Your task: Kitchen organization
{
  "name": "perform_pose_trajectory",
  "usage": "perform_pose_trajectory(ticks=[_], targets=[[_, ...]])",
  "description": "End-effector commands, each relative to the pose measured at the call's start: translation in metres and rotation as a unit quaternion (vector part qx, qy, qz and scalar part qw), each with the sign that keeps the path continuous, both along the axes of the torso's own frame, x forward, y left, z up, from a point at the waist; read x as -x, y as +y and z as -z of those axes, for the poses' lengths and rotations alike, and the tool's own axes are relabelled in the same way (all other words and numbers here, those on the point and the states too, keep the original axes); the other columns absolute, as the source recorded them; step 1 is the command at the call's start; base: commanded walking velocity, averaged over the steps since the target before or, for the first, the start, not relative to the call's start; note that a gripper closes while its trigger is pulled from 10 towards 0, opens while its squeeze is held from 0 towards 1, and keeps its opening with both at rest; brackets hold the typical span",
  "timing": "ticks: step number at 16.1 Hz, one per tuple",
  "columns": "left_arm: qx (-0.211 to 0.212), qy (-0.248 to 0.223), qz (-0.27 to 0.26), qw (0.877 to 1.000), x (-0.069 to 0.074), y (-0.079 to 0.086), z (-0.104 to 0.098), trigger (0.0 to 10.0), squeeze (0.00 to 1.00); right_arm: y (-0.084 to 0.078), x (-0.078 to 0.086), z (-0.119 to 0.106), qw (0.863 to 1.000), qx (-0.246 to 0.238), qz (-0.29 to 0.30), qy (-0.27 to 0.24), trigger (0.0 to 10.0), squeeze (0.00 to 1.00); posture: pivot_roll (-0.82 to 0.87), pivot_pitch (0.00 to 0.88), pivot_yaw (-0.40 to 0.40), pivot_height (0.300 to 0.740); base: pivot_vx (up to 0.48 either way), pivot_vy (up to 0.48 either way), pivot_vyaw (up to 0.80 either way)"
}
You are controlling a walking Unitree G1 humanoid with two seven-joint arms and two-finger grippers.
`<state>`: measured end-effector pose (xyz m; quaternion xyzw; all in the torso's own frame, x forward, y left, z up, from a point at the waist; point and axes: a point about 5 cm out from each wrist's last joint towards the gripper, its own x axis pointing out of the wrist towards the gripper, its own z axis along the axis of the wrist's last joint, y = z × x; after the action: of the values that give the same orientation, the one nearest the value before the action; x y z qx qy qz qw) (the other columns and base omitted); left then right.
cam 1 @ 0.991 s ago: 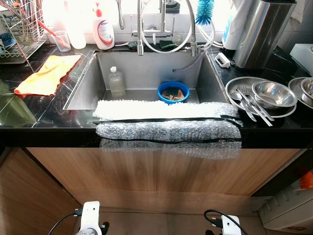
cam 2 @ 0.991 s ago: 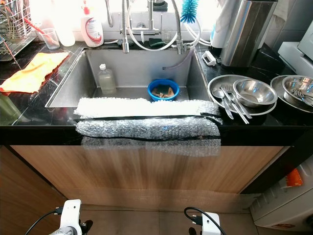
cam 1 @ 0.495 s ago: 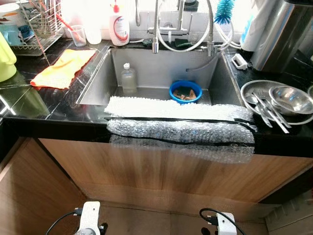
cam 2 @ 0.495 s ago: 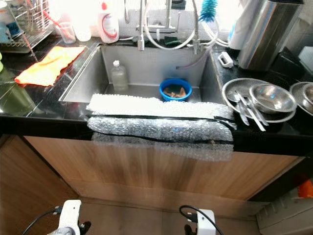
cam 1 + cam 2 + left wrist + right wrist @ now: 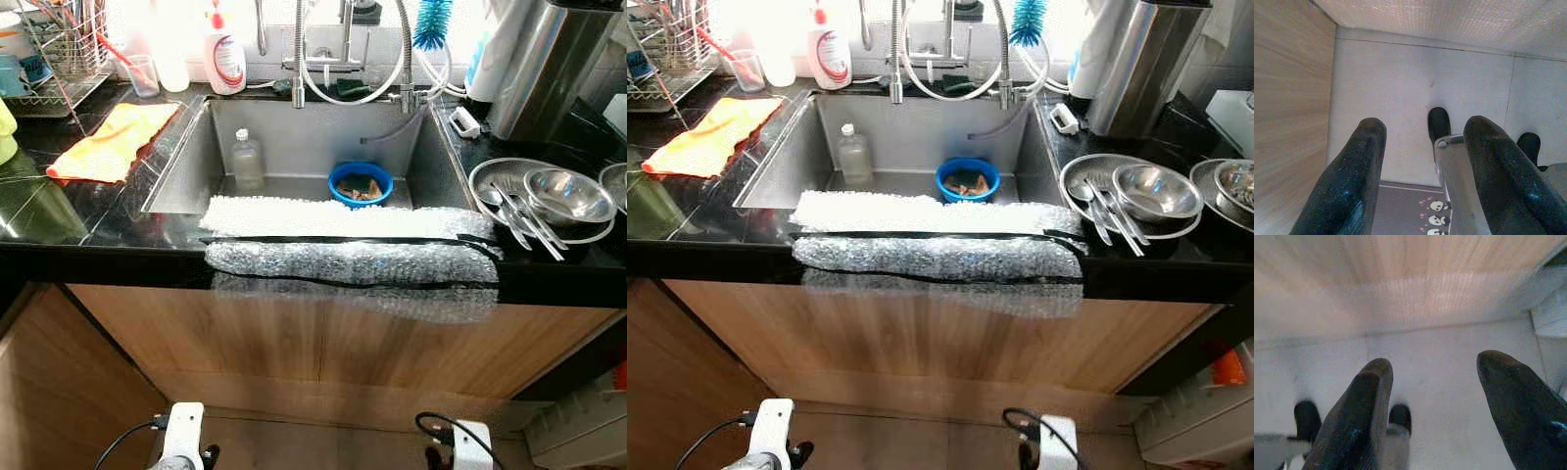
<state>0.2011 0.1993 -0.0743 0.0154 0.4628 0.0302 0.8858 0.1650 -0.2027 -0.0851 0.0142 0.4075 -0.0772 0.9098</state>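
Bubble wrap (image 5: pixel 351 262) drapes the black counter's (image 5: pixel 98 220) front edge — above wooden cabinet doors (image 5: pixel 323 343) (light-grained).

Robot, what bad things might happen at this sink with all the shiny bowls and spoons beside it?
The spoons lie loose across the metal plate near the counter's front edge, so a careless bump might knock them off. The bubble wrap taped over the sink's front edge could snag an arm reaching for the blue bowl or the bottle inside. Both grippers, left and right, hang open well above the floor, in front of the counter.
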Motion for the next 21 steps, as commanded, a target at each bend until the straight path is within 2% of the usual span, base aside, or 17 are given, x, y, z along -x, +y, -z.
perform_pose_trajectory(ticks=[1,4,5,8,11,12,14,15,18,19,20,21], targets=[[0.0,0.008,0.004,1.0,0.003,0.001,0.002,10.0,0.0,0.0,-0.008,-0.005,1.0,0.005,-0.003,-0.028,10.0,0.0,-0.01,0.038,0.0,0.74,0.0,0.0,0.0],[0.0,0.009,0.007,1.0,0.004,0.002,0.002,10.0,0.0,-0.002,-0.009,-0.016,0.994,0.021,-0.004,-0.107,10.0,0.0,-0.02,0.043,-0.001,0.74,0.0,0.0,0.0],[0.0,0.009,0.008,1.0,0.004,0.002,0.002,10.0,0.0,-0.002,-0.008,-0.017,0.993,0.026,-0.009,-0.115,10.0,0.0,-0.02,0.044,-0.001,0.74,0.0,0.0,0.0],[-0.002,0.01,0.014,1.0,0.004,0.003,0.001,10.0,0.0,-0.005,0.007,-0.032,0.981,0.053,-0.008,-0.186,10.0,0.0,-0.03,0.049,0.001,0.74,0.0,0.0,0.0],[-0.003,0.01,0.019,1.0,0.003,0.004,0.001,10.0,0.0,-0.009,0.011,-0.047,0.972,0.073,-0.003,-0.223,10.0,0.0,-0.04,0.051,0.001,0.74,0.0,0.0,0.0],[-0.003,0.009,0.019,1.0,0.002,0.004,0.001,10.0,0.0,-0.006,0.01,-0.059,0.965,0.086,-0.024,-0.248,10.0,0.0,-0.04,0.054,0.0,0.74,0.0,0.0,0.0],[-0.004,0.009,0.02,1.0,0.002,0.004,0.0,10.0,0.0,0.001,0.006,-0.086,0.951,0.082,-0.019,-0.298,10.0,0.0,-0.04,0.055,-0.003,0.74,0.0,0.0,0.0],[-0.004,0.009,0.02,1.0,0.002,0.004,0.0,10.0,0.0,0.003,0.005,-0.091,0.948,0.084,-0.02,-0.306,10.0,0.0,-0.05,0.056,-0.003,0.74,0.0,0.0,0.0],[-0.002,0.01,0.022,1.0,0.002,0.004,0.001,10.0,0.0,0.014,-0.01,-0.125,0.929,0.08,-0.023,-0.362,10.0,0.0,-0.05,0.059,-0.005,0.74,0.0,0.0,0.0],[-0.001,0.01,0.023,1.0,0.002,0.004,0.001,10.0,0.0,0.015,-0.014,-0.132,0.926,0.08,-0.024,-0.368,10.0,0.1,-0.05,0.058,-0.006,0.74,0.0,0.0,0.0],[-0.001,0.01,0.024,1.0,0.002,0.003,0.001,10.0,0.0,0.016,-0.018,-0.138,0.922,0.08,-0.026,-0.377,10.0,0.7,-0.05,0.056,-0.008,0.74,0.0,0.0,0.0],[0.0,0.01,0.025,1.0,0.003,0.003,0.001,10.0,0.0,0.015,-0.023,-0.145,0.917,0.077,-0.024,-0.39,10.0,1.0,-0.05,0.056,-0.008,0.74,0.0,0.0,0.0]])
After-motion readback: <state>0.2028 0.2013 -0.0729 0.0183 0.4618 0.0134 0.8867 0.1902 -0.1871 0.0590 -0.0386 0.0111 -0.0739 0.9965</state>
